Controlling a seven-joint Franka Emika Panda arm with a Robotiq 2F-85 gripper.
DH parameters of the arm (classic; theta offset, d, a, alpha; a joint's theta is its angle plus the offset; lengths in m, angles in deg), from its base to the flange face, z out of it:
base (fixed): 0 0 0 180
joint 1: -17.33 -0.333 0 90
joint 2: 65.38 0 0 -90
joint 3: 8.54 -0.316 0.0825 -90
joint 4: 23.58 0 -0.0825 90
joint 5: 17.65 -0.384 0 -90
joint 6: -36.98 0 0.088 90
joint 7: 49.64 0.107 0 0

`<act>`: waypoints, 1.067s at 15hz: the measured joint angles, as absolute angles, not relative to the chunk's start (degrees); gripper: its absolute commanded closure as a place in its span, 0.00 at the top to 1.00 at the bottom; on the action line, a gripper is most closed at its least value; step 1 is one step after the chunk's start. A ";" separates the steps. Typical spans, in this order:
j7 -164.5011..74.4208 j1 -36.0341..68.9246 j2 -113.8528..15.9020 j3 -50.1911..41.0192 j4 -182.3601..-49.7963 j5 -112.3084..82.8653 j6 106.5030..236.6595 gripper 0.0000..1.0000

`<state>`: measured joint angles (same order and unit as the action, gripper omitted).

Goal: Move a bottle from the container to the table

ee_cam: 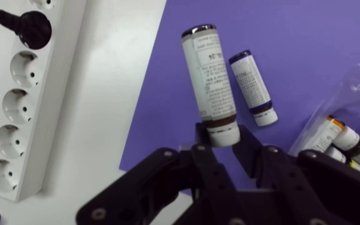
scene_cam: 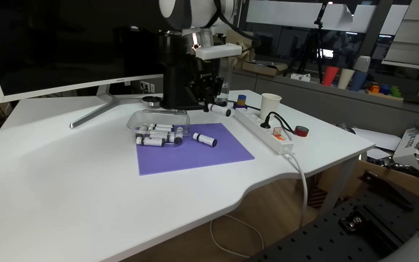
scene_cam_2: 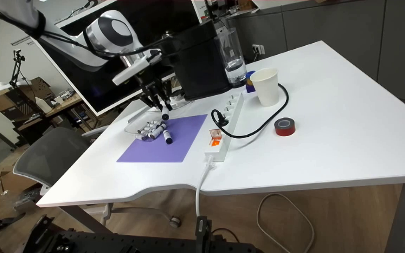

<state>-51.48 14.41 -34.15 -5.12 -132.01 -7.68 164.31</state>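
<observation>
My gripper (ee_cam: pixel 220 134) is shut on the white cap end of a small white bottle (ee_cam: pixel 211 75), its dark end pointing away from the fingers. The gripper (scene_cam: pixel 208 103) (scene_cam_2: pixel 162 105) holds the bottle (scene_cam: pixel 219 110) (scene_cam_2: pixel 165 113) in the air, tilted, above the far part of the purple mat in both exterior views. A similar bottle (scene_cam: pixel 204 139) (scene_cam_2: pixel 167 137) (ee_cam: pixel 251 82) lies on the mat. The clear plastic container (scene_cam: pixel 132 122) (scene_cam_2: pixel 132 127) (ee_cam: pixel 352 82), beside the gripper, holds several bottles (ee_cam: pixel 358 147). The white table (scene_cam: pixel 67 182) (scene_cam_2: pixel 311 151) (ee_cam: pixel 111 78) surrounds the mat.
The purple mat (scene_cam: pixel 195 158) (scene_cam_2: pixel 153 153) lies under the container. A white power strip (scene_cam: pixel 262 133) (scene_cam_2: pixel 230 119) (ee_cam: pixel 52 103) with a black plug stands beside the mat. A paper cup (scene_cam: pixel 269 105) (scene_cam_2: pixel 266 88), red tape (scene_cam: pixel 301 131) (scene_cam_2: pixel 284 127) and a black bin (scene_cam_2: pixel 199 63) stand on the table.
</observation>
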 measured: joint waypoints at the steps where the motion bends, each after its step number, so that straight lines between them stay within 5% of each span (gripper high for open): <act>1: -51.32 14.70 -33.91 -5.10 -132.70 -7.70 164.23 0.07; 4: -50.65 15.05 -32.84 -5.08 -133.93 -7.70 164.28 0.07; 5: -50.40 15.06 -32.32 -5.08 -134.06 -7.75 164.32 0.52; 6: -50.17 15.07 -31.78 -5.08 -134.09 -7.92 164.36 0.52; 13: -48.50 15.12 -29.39 -5.02 -134.08 -10.03 164.29 0.98; 16: -46.48 15.16 -29.52 -4.50 -133.74 -11.04 162.51 1.00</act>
<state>-46.48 15.16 -29.52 -4.50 -133.74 -11.04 162.51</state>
